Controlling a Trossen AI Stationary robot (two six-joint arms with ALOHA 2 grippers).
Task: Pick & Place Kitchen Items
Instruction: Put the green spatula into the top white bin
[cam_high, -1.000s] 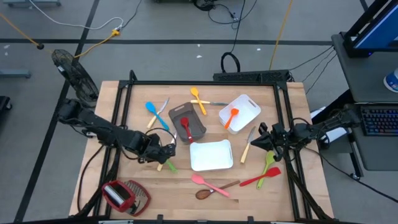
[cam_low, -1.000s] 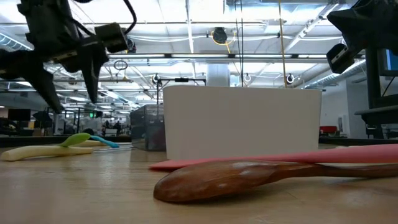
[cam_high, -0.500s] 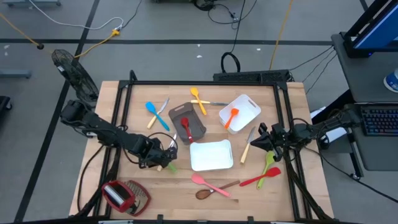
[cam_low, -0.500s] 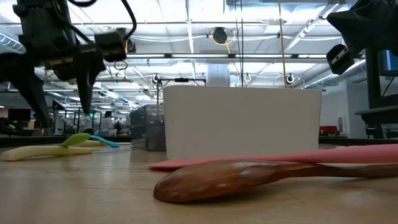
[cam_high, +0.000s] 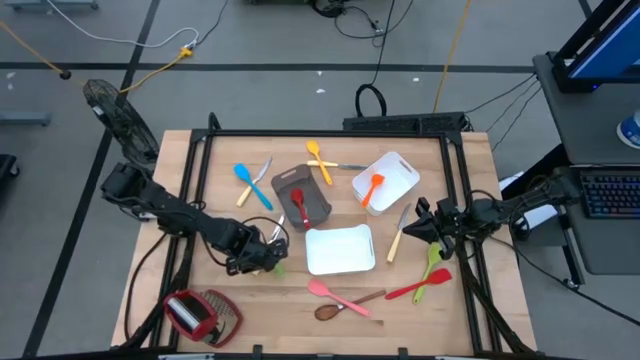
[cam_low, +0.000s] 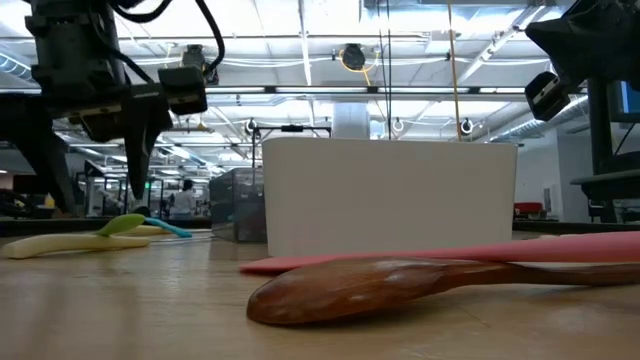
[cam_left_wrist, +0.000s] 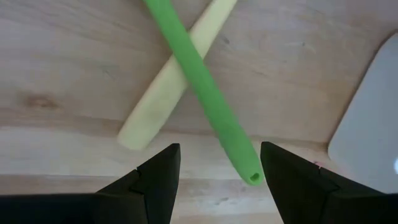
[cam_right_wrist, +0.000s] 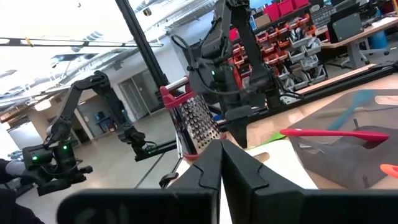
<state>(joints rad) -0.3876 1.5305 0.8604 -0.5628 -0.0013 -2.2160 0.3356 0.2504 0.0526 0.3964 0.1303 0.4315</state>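
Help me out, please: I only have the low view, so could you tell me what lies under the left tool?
Observer: The left tool hangs open over a green handle that crosses a pale yellow handle.
Operator: Which of the two is on top?
Observer: The green one lies over the yellow one, and its end shows between the tool's fingers.
Operator: And the right tool?
Observer: The right tool is shut on nothing and waits on the right, near a pale-handled knife.

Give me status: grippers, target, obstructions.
Left gripper open, above green utensil handle. That handle crosses pale handle, touching. Right gripper shut, parked at table's right edge. White tray close beside.
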